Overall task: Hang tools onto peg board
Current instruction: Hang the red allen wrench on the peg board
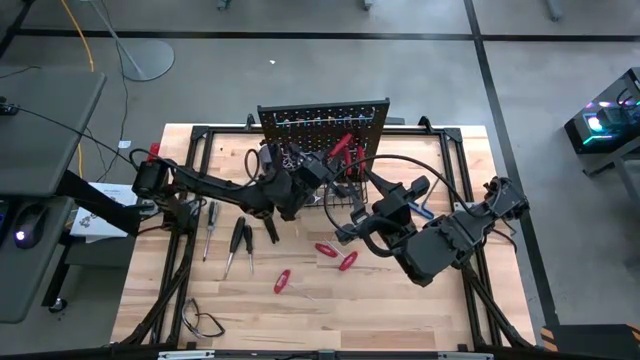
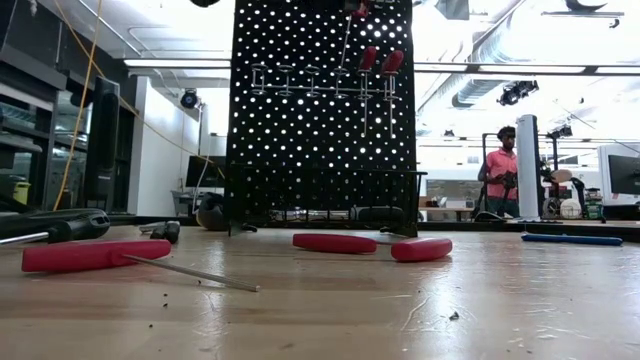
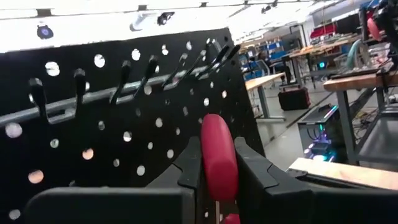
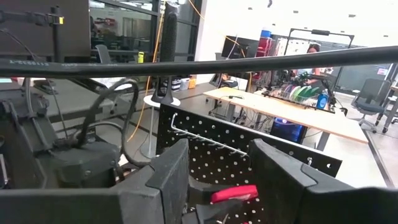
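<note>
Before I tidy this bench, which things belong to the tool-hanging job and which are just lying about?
Job:
- peg board
- red screwdriver, held in left claw
- red screwdrivers on table
- black-handled tools
- blue-handled tool

Lying about:
- black cable loop
- right claw, empty, waiting above the table

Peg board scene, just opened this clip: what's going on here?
The left gripper is shut on a red-handled screwdriver, held up close to the peg board near its row of hooks. Two red-handled screwdrivers already hang there. The right gripper is open, beside the board. More tools lie on the table, including three red screwdrivers.
</note>
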Robot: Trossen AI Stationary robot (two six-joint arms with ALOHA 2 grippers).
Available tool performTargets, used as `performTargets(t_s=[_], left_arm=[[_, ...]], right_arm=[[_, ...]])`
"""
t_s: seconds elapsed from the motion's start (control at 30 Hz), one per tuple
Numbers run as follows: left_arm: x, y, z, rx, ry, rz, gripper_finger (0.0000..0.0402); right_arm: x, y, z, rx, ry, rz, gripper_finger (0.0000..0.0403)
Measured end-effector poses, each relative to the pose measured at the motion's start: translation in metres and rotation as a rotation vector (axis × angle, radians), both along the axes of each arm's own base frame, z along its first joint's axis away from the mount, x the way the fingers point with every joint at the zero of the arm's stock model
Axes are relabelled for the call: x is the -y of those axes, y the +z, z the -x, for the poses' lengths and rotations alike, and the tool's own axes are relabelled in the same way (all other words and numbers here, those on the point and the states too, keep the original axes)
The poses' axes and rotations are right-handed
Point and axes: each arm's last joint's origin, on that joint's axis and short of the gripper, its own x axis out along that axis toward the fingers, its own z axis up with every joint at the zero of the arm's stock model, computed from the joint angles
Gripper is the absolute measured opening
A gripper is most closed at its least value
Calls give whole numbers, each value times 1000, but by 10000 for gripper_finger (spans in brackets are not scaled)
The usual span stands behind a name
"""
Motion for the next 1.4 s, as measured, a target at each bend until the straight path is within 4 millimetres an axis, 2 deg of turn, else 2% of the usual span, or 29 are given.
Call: performTargets(t_s=[0.23,0.47,0.7,0.83,0.97,1.1,1.2,1.3,1.4], left_arm=[[-7,-13,-3,5,-8,118,48],[-9,-13,-3,23,-7,138,112],[-9,-13,-3,14,-7,131,137],[2,-7,0,25,-33,129,139],[24,6,8,34,-160,106,140],[50,23,23,18,-328,101,140],[67,31,41,-63,-440,163,141],[75,27,67,-197,-532,356,141],[70,16,94,-358,-532,621,141]], right_arm=[[0,0,0,6,0,-4,161],[0,0,0,6,0,-4,161],[0,0,0,6,0,-4,161],[0,0,0,6,0,-4,161],[0,0,0,5,0,-3,161],[0,0,0,7,0,-4,161],[0,0,0,43,1,-28,161],[0,-3,-1,109,13,-71,161],[-1,-12,-2,158,90,-129,161]])
